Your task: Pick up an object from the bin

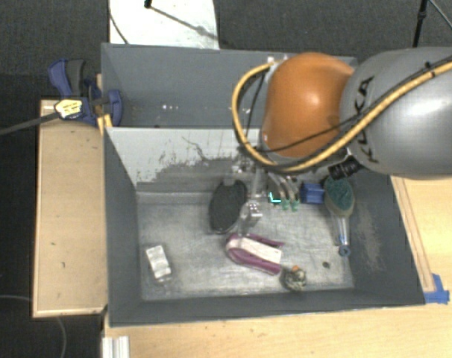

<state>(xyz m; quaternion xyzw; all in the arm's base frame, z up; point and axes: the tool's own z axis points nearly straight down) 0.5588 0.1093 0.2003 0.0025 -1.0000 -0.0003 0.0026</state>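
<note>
Camera view from above: the gripper (250, 203) hangs low under its orange wrist cover (308, 103), with a dark grey oval pebble-like object (226, 204) just left of the jaws (touching or not, I cannot tell). Whether the jaws stand wide or narrow cannot be told. Below them lies a purple-and-white plastic tube (254, 253); to their right, a teal-headed brush (339, 200); well apart at lower left, a small clear plastic block (157, 261).

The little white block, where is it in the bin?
The little white block lies alone near the lower left corner of the bin in the camera view, left of the purple and white packet.
</note>
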